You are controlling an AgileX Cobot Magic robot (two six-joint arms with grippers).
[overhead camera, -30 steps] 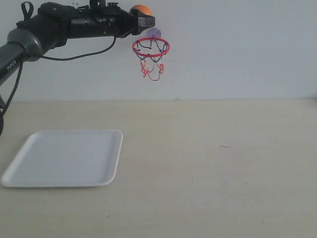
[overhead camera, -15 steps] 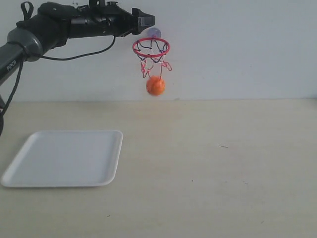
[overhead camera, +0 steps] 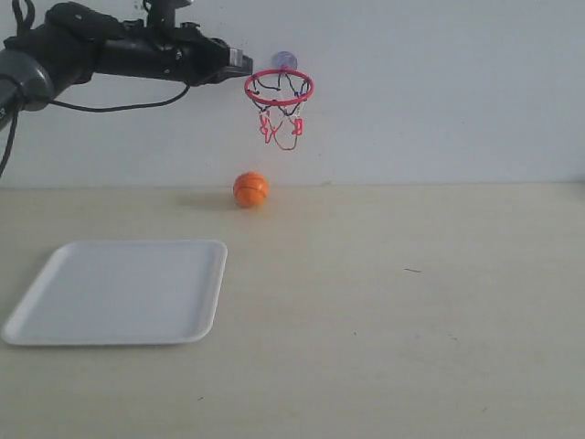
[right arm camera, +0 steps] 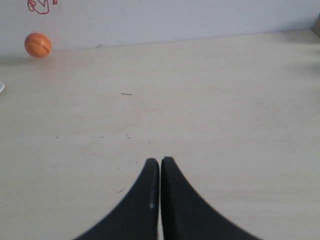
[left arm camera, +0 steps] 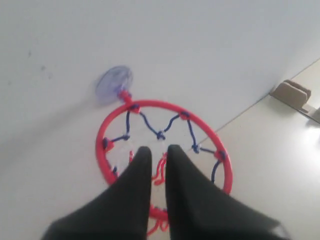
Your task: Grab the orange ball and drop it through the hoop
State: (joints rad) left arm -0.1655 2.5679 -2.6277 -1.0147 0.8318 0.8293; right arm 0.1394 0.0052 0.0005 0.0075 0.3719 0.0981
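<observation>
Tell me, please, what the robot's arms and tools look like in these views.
The left arm is black with a dark grey rounded segment, and a thin black cable loops under it. The left tool and the right tool each have two matte black fingers tapering to rounded tips. The right arm is out of view.

from where i stand, no lettering, label, brand mark or number is legible anywhere, not even on the black jointed robot arm (overhead camera: 101,53).

A white tray (overhead camera: 119,293) lies flat on the beige table (overhead camera: 411,320), before a seemingly bluish-white wall (overhead camera: 439,91).
</observation>
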